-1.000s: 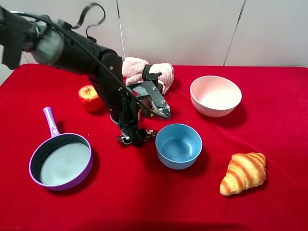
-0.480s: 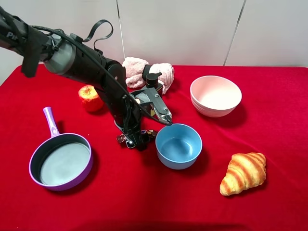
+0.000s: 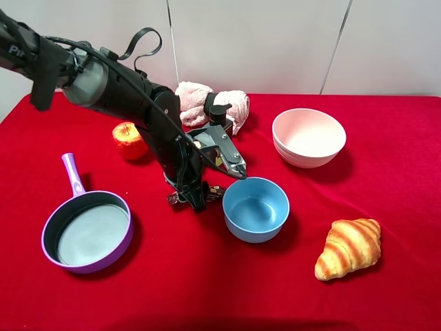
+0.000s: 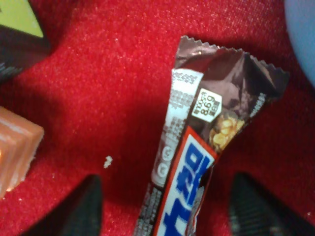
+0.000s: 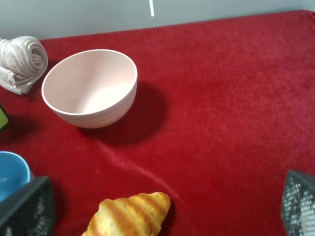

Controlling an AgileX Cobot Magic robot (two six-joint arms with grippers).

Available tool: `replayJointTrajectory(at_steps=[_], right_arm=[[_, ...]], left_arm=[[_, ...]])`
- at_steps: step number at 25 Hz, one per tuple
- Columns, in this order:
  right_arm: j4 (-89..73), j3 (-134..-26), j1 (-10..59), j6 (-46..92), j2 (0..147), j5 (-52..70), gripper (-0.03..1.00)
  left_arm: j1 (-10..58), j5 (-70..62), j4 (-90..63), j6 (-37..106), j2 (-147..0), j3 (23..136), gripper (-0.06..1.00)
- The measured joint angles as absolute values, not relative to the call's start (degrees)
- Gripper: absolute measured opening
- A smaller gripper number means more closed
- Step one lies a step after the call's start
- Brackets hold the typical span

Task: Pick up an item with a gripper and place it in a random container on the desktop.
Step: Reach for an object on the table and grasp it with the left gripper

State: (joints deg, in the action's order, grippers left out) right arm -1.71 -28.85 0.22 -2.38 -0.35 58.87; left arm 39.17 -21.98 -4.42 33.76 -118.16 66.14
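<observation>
The candy bar (image 4: 197,162), in a dark brown wrapper with white-blue lettering and red trim, lies flat on the red cloth desktop (image 3: 386,172). My left gripper (image 4: 165,214) is open and low over it, with one fingertip (image 4: 76,209) on each side of the bar and not touching it. In the exterior high view the left gripper (image 3: 195,199) is down at the bar (image 3: 216,190), just left of the light-blue bowl (image 3: 255,208). That bowl is empty. My right gripper (image 5: 162,211) is open and empty; its arm is out of the exterior high view.
An orange-brown object (image 4: 15,142) lies close beside the bar. A pink bowl (image 3: 309,136), a croissant (image 3: 348,247), a purple pan (image 3: 87,231), a rolled pink towel (image 3: 210,102) and a red-yellow apple (image 3: 127,140) stand around on the cloth.
A second ago the left arm shifted its posture and the wrist moved slightly right. In the last half second it has barely moved. The bar lies where it was.
</observation>
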Motion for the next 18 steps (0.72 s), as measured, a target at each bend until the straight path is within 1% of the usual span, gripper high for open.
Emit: replayJointTrajectory(at_steps=[5,6,18], right_arm=[[-1.7,-28.9,0.2,-2.4,-0.3,58.9,0.69],[-1.7,-28.9,0.2,-2.4,-0.3,58.9,0.69],[-1.7,-28.9,0.2,-2.4,-0.3,58.9,0.69]], left_arm=[[39.2,-22.0,-4.4,33.8,-118.2,66.1,0.18],[39.2,-22.0,-4.4,33.8,-118.2,66.1,0.15],[39.2,-22.0,-4.4,33.8,-118.2,66.1,0.15]])
